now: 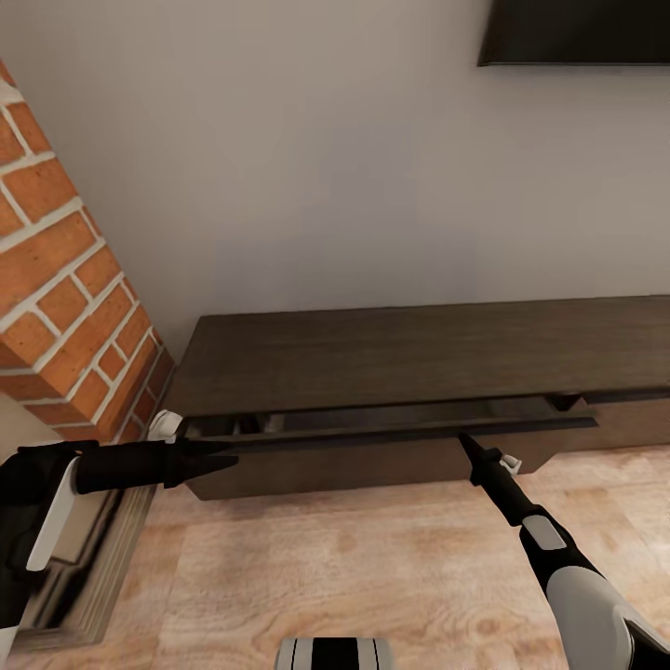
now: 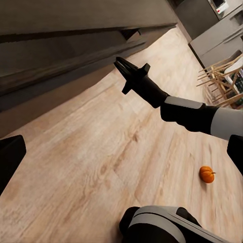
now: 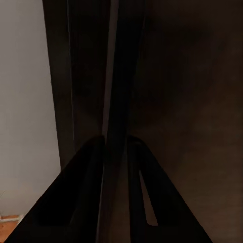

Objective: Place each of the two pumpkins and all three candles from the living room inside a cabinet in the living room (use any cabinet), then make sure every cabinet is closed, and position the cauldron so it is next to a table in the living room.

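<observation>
The long dark-brown cabinet [image 1: 419, 358] stands against the wall. Its front panel [image 1: 391, 433] is a drawer front, pulled slightly straight out, leaving a narrow dark gap. My right gripper [image 1: 464, 440] is at that panel's top edge. In the right wrist view the thin edge runs between its two fingers [image 3: 91, 172], which are closed on it. My left gripper [image 1: 221, 456] hovers at the panel's left end, open and holding nothing. One orange pumpkin [image 2: 206, 174] lies on the wooden floor to my right. The candles and cauldron are out of view.
A red brick column [image 1: 65, 298] rises close on my left, with a stone ledge [image 1: 88, 577] at its foot. A dark screen [image 1: 577, 33] hangs on the wall above. Wooden chairs [image 2: 220, 76] stand far across the floor.
</observation>
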You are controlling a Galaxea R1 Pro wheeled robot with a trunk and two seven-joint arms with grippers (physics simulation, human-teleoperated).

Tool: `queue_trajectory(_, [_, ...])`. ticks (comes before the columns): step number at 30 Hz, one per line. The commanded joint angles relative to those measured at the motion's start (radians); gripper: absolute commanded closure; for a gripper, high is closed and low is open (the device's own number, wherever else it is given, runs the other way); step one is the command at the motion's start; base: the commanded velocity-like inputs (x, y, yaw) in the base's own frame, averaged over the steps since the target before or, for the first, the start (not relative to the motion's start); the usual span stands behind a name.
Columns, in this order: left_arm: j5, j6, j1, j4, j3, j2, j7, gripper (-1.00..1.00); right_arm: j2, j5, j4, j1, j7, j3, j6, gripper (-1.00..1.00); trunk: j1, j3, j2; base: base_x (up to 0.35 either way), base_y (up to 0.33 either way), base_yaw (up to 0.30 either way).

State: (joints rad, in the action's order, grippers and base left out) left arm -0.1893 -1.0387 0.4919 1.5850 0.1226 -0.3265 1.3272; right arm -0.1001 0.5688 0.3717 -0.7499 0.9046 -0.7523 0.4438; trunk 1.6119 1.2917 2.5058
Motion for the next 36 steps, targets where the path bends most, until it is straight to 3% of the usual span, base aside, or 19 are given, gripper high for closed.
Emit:
queue_trajectory(1, [-0.002, -0.008, 0.001, 0.000, 0.000, 0.000, 0.001, -1.00, 0.000, -0.006, -0.002, 0.000, 0.002, 0.007, 0.007, 1.00, 0.000, 0.001, 0.000, -0.078, 0.000, 0.000])
queue_trajectory(36, [-0.002, -0.007, 0.001, 0.001, 0.001, 0.000, 0.014, -1.00, 0.000, -0.006, -0.003, 0.000, 0.002, 0.007, 0.007, 1.00, 0.000, 0.001, 0.000, -0.066, 0.000, 0.000])
